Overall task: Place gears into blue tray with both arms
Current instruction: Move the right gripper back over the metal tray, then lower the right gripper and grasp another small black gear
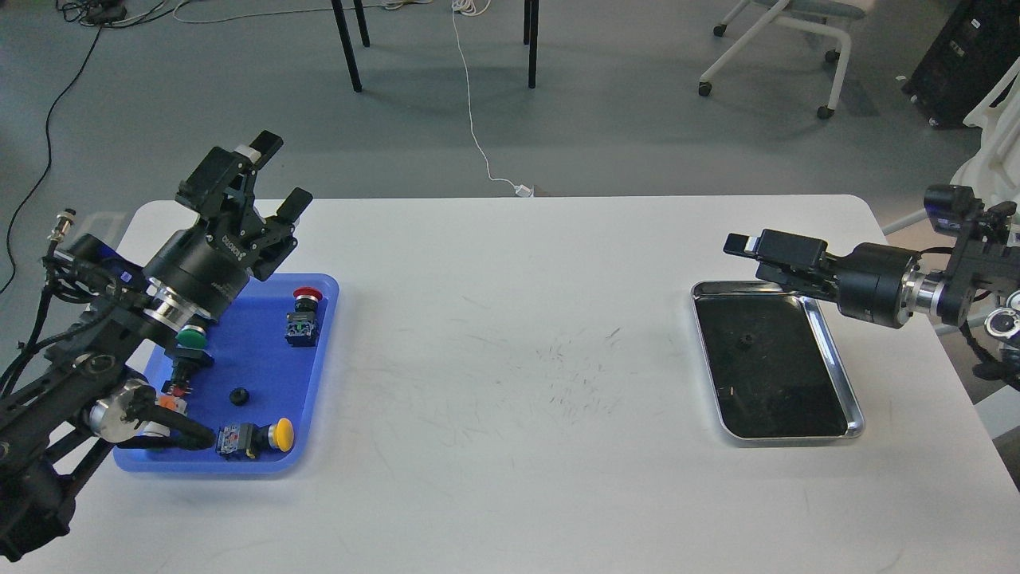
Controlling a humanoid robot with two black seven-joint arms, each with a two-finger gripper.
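Head view shows one gear (240, 395) in the blue tray (319, 375) beneath the left hand (275, 175), fingers apart; the right hand (737, 243), spread unclear, must next descend onto the gear (747, 343) in the silver tray (837, 359).

Blue tray (319, 375): flat, bright blue plastic, rounded corners, low rim; sits on the left part of the white bench (510, 383), its near-left portion hidden behind the left arm (119, 343). One gear (240, 395): small, black, round, lying flat on the tray floor near the middle, apart from the tray walls. Second gear (747, 342): tiny black disc, barely distinct against the dark bottom of the silver tray (837, 359) at the right of the bench, in that tray's far half; teeth not resolvable. Left claw (275, 179): fingers spread, raised over the blue tray's far edge, empty. Right claw (737, 241): pointing left above the silver tray's far edge; finger gap not discernible.
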